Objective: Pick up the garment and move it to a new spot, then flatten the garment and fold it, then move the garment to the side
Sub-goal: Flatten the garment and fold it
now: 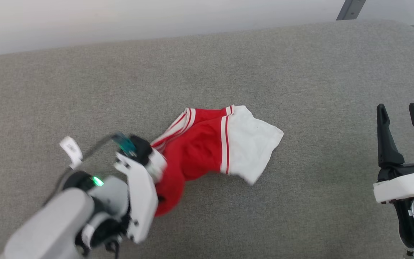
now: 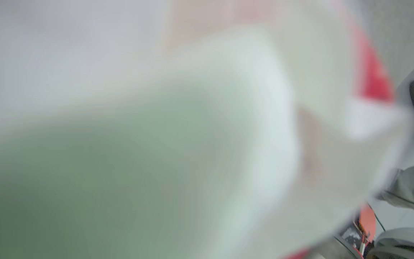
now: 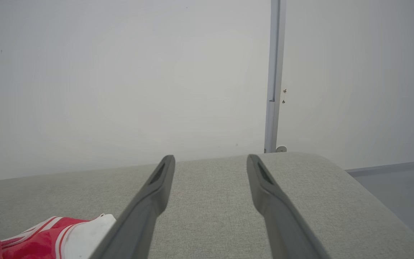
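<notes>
1. The left gripper point(image 1: 153, 162) is clamped on the left end of the shirt point(image 1: 199, 144), with its fingertips buried in fabric.
2. The shirt lies crumpled mid-cushion point(image 1: 264, 64), with one white sleeve spread out to the right.
3. The right gripper point(image 1: 404, 120) holds nothing, its fingers spread wide, well apart from the shirt.
4. In the left wrist view, blurred white and red cloth sits against the lens.

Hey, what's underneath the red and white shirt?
The shirt lies on the grey padded surface, its left end pinched by the left gripper. Whatever is directly beneath the cloth is covered.
</notes>
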Controlling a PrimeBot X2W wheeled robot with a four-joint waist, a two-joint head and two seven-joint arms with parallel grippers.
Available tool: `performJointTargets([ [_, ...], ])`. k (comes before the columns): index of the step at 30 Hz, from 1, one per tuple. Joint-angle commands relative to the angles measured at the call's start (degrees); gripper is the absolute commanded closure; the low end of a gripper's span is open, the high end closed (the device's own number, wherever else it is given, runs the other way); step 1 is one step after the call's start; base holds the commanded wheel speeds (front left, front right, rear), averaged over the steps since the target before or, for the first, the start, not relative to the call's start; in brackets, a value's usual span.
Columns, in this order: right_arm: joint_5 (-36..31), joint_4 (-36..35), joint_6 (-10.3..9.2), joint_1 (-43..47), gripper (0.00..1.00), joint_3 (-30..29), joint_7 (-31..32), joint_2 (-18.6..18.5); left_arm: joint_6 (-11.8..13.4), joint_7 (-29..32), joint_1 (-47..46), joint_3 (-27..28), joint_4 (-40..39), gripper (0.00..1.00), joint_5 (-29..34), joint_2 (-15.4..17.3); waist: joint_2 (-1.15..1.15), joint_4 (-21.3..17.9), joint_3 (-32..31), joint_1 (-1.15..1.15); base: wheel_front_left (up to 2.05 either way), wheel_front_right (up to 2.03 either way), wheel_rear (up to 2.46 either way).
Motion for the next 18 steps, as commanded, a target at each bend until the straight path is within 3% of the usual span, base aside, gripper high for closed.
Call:
performJointTargets([
  [1,0.3,-0.3,-0.02,0.2,0.00,-0.2,0.3,0.2,0.8,0.6,1.6,-0.8,-2.2,1.00,0.4,0.1,0.00,0.0,0.2,0.00,0.00,0.00,0.00],
  [7,0.7,0.0,-0.02,-0.4,0.00,0.1,0.6,0.5,2.2,2.1,4.7,-4.0,-5.5,1.00,1.4,-0.7,0.00,0.1,0.8,0.00,0.00,0.00,0.00],
  [10,0.7,0.4,-0.02,-0.8,0.00,0.4,0.6,0.2,2.5,1.3,5.0,-3.9,-4.8,0.15,1.2,-0.9,0.00,0.1,0.9,0.00,0.00,0.00,0.00],
  [11,0.6,0.4,-0.02,-0.9,0.00,0.5,0.6,0.2,2.5,1.2,4.9,-3.5,-4.7,0.00,1.0,-0.9,0.00,0.1,0.9,0.00,0.00,0.00,0.00],
  [18,0.4,0.7,-0.02,-0.3,0.00,0.4,0.6,0.2,4.2,4.2,2.2,-1.3,-8.5,0.00,-0.3,1.6,0.00,0.0,-0.1,0.00,0.00,0.00,0.00],
])
